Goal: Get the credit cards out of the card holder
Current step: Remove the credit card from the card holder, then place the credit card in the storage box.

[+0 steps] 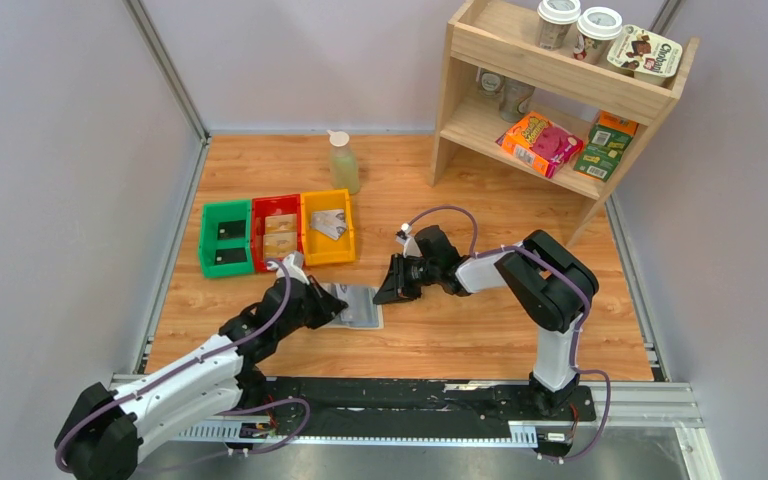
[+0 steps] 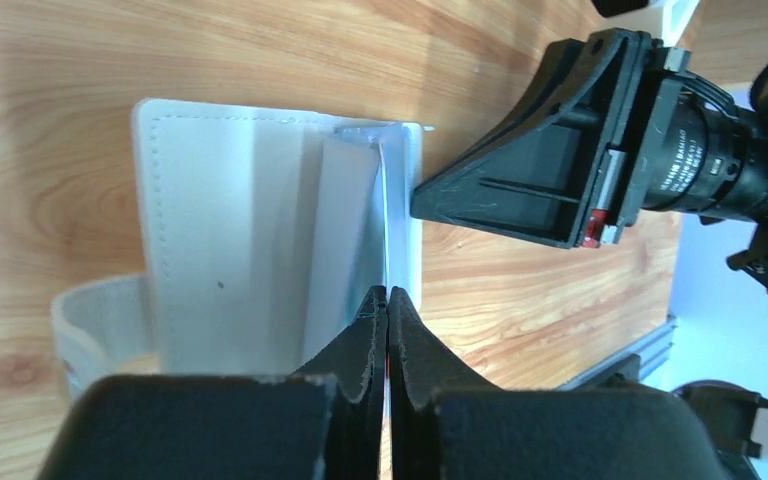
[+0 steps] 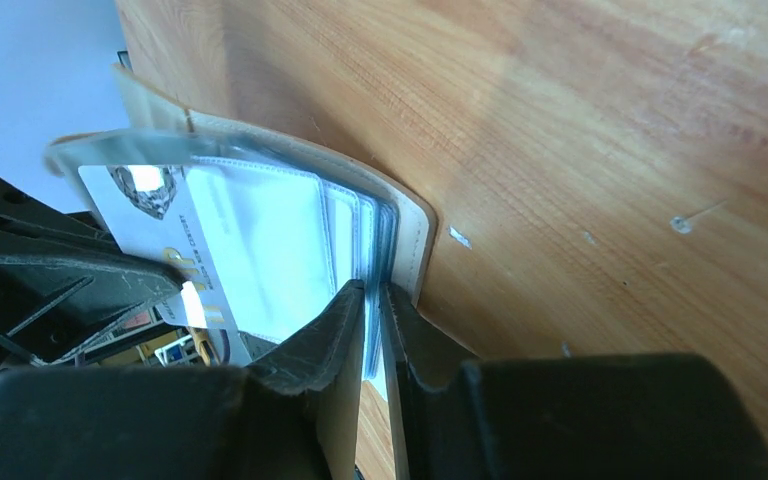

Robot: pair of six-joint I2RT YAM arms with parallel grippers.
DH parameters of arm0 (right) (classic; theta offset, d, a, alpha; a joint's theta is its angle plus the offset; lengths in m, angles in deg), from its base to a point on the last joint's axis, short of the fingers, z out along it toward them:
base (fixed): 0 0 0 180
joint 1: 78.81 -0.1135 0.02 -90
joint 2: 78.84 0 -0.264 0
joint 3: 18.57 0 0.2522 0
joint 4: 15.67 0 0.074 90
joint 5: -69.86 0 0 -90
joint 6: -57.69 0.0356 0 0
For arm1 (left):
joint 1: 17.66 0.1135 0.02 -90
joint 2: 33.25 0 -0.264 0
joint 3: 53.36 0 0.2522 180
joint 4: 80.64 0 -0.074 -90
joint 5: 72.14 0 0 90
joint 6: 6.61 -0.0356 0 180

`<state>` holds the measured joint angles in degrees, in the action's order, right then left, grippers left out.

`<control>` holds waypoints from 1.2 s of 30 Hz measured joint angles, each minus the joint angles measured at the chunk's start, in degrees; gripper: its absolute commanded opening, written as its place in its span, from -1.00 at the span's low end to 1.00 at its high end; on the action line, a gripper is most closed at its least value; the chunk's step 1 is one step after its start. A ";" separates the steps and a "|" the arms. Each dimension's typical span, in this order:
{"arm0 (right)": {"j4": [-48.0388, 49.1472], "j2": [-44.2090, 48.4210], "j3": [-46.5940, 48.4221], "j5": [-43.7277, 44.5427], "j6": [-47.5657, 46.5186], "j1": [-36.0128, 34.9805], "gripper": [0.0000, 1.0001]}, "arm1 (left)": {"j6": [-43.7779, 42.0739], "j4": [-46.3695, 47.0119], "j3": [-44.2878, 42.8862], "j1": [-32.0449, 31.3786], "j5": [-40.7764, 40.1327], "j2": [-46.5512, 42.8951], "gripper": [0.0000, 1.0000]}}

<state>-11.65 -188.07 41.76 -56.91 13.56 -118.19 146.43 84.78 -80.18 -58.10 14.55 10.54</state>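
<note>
The card holder [image 1: 360, 305] lies open on the wooden table, its pale blue-grey inside [image 2: 240, 230] up and its beige outside [image 3: 418, 215] against the wood. My left gripper [image 1: 337, 303] is at its left side, jaws shut [image 2: 388, 292] on a thin leaf standing on edge. In the right wrist view that leaf is a clear sleeve with a white credit card [image 3: 175, 225] in it, and my left fingers [image 3: 110, 275] pinch the card's end. My right gripper [image 1: 386, 290] is shut [image 3: 372, 288] on the holder's right edge, over the stacked clear sleeves.
Green [image 1: 225, 238], red [image 1: 277, 232] and yellow [image 1: 328, 226] bins stand in a row behind the holder, with cards lying in them. A pale green bottle [image 1: 343, 162] stands further back. A wooden shelf [image 1: 560, 90] with cups and boxes is at the back right.
</note>
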 measured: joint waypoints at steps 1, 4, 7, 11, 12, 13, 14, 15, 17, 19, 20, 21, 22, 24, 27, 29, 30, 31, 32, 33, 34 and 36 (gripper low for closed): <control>-0.11 0.02 0.00 0.07 0.00 0.00 -0.59 | -0.31 -2.21 -0.66 0.00 -0.66 -0.55 -1.00; -0.35 0.20 0.00 0.39 -0.02 -0.04 -0.59 | -1.53 -8.61 -2.82 -0.04 -2.91 -1.66 -1.00; -0.76 0.57 0.00 1.03 -0.04 -0.04 -0.60 | -3.50 -13.92 -5.29 -0.04 -4.94 -2.49 -1.00; -1.70 1.38 0.00 2.49 -0.70 -0.33 -0.56 | -8.90 -20.04 -11.08 0.02 -6.38 -2.93 -1.00; -2.08 1.64 0.00 2.73 -0.94 -0.35 -0.52 | -10.47 -21.16 -12.83 0.15 -6.38 -2.84 -1.00; -2.45 1.88 0.00 2.93 -1.18 -0.35 -0.46 | -12.20 -22.10 -14.49 0.37 -6.25 -2.69 -1.00; -3.23 2.47 0.00 3.26 -1.86 -0.33 -0.38 | -14.01 -22.84 -16.22 0.72 -5.92 -2.38 -1.00; -3.52 2.62 0.00 3.41 -1.99 -0.33 -0.30 | -16.13 -23.74 -17.90 1.20 -5.27 -1.95 -1.00; -5.25 4.17 0.00 4.02 -3.26 -0.33 -0.10 | -20.00 -24.94 -20.90 2.08 -3.39 -0.76 -1.00; -8.63 7.23 -0.04 5.46 -5.73 -0.31 0.21 | -24.81 -26.73 -24.06 2.71 -0.39 0.98 -1.00; -10.43 9.03 -0.04 5.97 -7.10 -0.31 0.32 | -27.61 -28.06 -25.94 2.86 1.51 2.05 -1.00; -12.11 11.10 -0.04 6.49 -8.72 -0.31 0.42 | -29.64 -29.05 -27.41 2.91 3.02 2.95 -1.00; -13.73 13.05 -0.04 6.82 -10.40 -0.31 0.50 | -32.68 -30.27 -29.33 2.95 5.16 4.09 -1.00; -17.18 18.60 0.00 7.26 -14.80 -0.31 0.60 | -38.16 -32.37 -32.94 2.95 9.53 5.97 -1.00; -20.44 26.93 0.55 6.32 -21.33 -0.31 0.63 | -44.87 -35.39 -37.24 2.95 15.21 7.32 -1.00; -21.27 31.52 1.16 4.48 -25.20 -0.31 0.64 | -49.27 -37.35 -39.50 2.95 18.99 7.50 -1.00; -21.55 33.81 1.53 3.15 -27.15 -0.31 0.64 | -51.49 -38.42 -40.59 2.95 21.05 7.50 -1.00; -21.57 35.80 1.90 1.62 -29.05 -0.31 0.63 | -53.59 -39.41 -41.64 2.95 23.30 7.50 -1.00; -21.57 37.16 2.19 0.50 -30.34 -0.31 0.61 | -55.28 -40.22 -42.36 2.95 24.90 7.56 -1.00; -21.55 38.60 2.49 -1.33 -32.11 -0.31 0.60 | -57.33 -41.27 -43.32 2.95 27.06 7.72 -1.00; -21.55 39.54 2.73 -2.95 -33.48 -0.31 0.58 | -59.39 -42.27 -44.33 2.95 29.18 8.07 -1.00; -21.90 40.30 3.41 -5.70 -35.87 -0.52 0.52 | -62.45 -43.85 -45.81 2.95 32.54 8.87 -1.00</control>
<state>-33.55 -147.77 45.17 -62.62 -22.31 -118.71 83.99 40.93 -125.99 -55.15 47.10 19.42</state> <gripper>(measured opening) 0.796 0.007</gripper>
